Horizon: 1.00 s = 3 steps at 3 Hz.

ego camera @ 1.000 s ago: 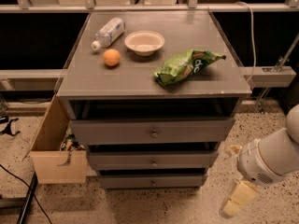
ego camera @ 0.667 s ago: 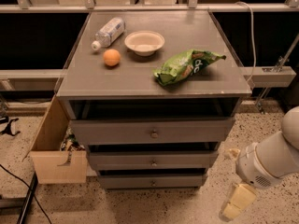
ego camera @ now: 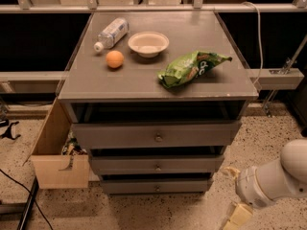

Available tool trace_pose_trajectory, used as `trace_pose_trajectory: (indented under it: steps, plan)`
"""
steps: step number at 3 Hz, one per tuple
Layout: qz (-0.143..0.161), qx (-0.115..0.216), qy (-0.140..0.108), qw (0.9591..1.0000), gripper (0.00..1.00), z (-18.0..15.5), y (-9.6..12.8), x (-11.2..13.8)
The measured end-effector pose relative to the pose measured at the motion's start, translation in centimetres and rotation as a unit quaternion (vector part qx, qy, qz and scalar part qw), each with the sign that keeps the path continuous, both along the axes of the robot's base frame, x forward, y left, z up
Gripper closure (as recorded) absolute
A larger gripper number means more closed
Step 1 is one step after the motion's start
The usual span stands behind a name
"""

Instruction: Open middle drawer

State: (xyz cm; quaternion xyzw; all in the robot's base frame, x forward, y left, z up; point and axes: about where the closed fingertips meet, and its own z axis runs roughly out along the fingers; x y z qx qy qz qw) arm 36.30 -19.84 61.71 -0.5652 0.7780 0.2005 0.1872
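Observation:
The grey cabinet [ego camera: 120, 87] has three drawer fronts stacked one above the other. The middle drawer [ego camera: 124, 165] is the medium-sized one, with a small round metal knob [ego camera: 157, 167] at its centre. It sits nearly flush, with dark gaps above and below it. The taller top drawer [ego camera: 115, 135] is above it and the shortest drawer [ego camera: 129, 187] below it. My gripper [ego camera: 236, 218], on the white arm [ego camera: 276, 178], hangs low at the bottom right, near the floor. It is to the right of the cabinet's front and well apart from the knob.
On the cabinet top lie a plastic bottle [ego camera: 112, 32], a white bowl [ego camera: 148, 43], an orange [ego camera: 114, 59] and a green chip bag [ego camera: 191, 68]. An open wooden box [ego camera: 55, 164] stands against the cabinet's left side. A black cable [ego camera: 19, 190] lies on the speckled floor.
My gripper and arm have sunk a little lower and slightly left at the bottom right. The drawers and the things on top have not moved.

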Motion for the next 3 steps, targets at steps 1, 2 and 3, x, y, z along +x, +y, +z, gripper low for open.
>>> trace_pose_trajectory:
  steps: [1, 2, 3]
  plan:
    - [0.030, 0.026, -0.095, 0.9947, 0.00, -3.0, 0.5, 1.0]
    - [0.043, 0.022, -0.097, 0.9942, 0.00, -2.8, 0.5, 0.9]
    - [0.048, -0.003, -0.123, 0.9913, 0.00, -3.9, 0.3, 0.2]
